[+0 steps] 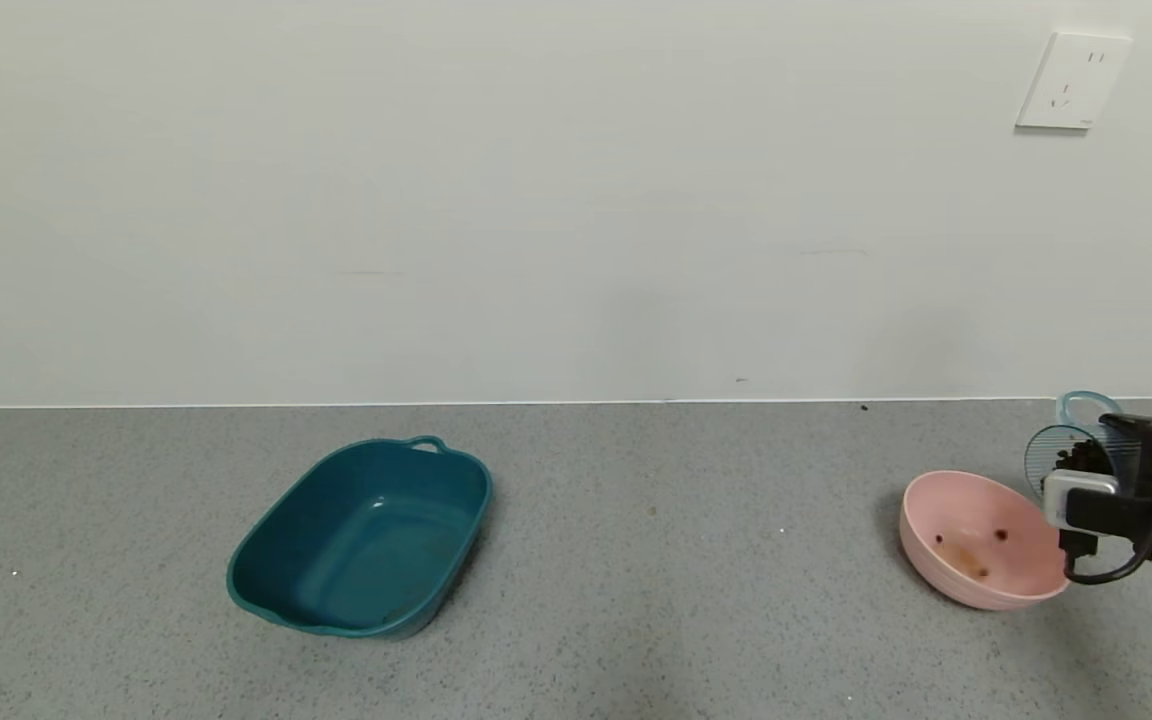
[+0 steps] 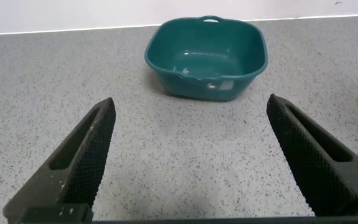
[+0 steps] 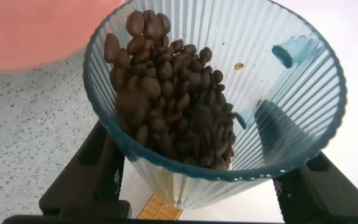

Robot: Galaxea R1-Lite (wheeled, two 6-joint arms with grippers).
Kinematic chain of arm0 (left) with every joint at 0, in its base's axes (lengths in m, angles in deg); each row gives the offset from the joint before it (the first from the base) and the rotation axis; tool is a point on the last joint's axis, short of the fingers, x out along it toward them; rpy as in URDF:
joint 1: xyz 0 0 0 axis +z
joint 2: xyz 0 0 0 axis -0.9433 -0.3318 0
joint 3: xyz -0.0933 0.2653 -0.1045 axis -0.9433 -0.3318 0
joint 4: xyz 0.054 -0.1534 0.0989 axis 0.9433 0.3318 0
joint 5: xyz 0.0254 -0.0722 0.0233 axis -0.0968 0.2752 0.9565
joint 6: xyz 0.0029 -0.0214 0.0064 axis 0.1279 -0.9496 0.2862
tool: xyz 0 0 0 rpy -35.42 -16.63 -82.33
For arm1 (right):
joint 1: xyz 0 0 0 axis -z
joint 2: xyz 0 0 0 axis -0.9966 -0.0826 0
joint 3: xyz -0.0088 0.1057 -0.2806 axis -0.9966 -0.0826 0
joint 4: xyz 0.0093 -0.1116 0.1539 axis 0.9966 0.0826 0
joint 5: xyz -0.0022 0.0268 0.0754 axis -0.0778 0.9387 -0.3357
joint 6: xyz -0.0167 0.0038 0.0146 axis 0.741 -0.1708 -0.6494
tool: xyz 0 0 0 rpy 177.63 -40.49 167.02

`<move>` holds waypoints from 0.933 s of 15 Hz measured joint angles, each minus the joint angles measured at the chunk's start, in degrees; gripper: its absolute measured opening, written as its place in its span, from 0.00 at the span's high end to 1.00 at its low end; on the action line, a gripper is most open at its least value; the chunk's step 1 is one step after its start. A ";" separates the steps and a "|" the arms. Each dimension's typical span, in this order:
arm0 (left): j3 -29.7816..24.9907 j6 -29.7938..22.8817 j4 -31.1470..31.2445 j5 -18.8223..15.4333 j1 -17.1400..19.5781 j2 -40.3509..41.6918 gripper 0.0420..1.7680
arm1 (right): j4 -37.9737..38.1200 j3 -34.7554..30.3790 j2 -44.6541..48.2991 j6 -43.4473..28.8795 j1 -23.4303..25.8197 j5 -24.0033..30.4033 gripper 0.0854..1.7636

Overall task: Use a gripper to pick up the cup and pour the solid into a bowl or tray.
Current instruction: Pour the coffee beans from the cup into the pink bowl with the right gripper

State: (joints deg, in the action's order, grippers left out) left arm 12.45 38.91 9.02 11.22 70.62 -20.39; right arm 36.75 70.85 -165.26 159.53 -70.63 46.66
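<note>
My right gripper [image 1: 1086, 470] is shut on the translucent blue-grey ribbed cup [image 1: 1071, 455] and holds it tipped over the far right rim of the pale pink bowl [image 1: 946, 575]. In the right wrist view the cup [image 3: 291, 118] is full of dark brown beans [image 3: 173, 106] sliding toward its lip, with the pink bowl [image 3: 30, 31] beyond. A few beans [image 1: 999, 535] lie in the bowl. My left gripper [image 2: 191, 162] is open and empty, well above the counter, out of the head view.
A dark teal rectangular tub [image 1: 361, 540] with handles stands at the left centre of the grey speckled counter; it also shows in the left wrist view [image 2: 207, 56]. A white wall with a socket [image 1: 1074, 80] runs behind.
</note>
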 joint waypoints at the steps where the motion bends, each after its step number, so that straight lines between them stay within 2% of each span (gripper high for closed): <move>1: 0.00 0.00 0.02 0.00 0.00 0.00 0.01 | 0.00 -0.06 -0.02 0.94 0.00 0.00 0.24; 5: 0.00 0.00 0.00 0.00 0.00 0.00 0.01 | -2.26 -0.55 -0.07 4.57 -0.02 0.06 0.24; 14: 0.00 0.00 0.00 0.00 -0.02 0.00 0.01 | -4.52 -2.06 -0.18 6.95 -0.85 0.00 0.24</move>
State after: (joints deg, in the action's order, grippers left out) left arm 12.45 38.91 9.02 11.22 70.59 -20.39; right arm 32.23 68.79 -165.44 166.48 -71.48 46.66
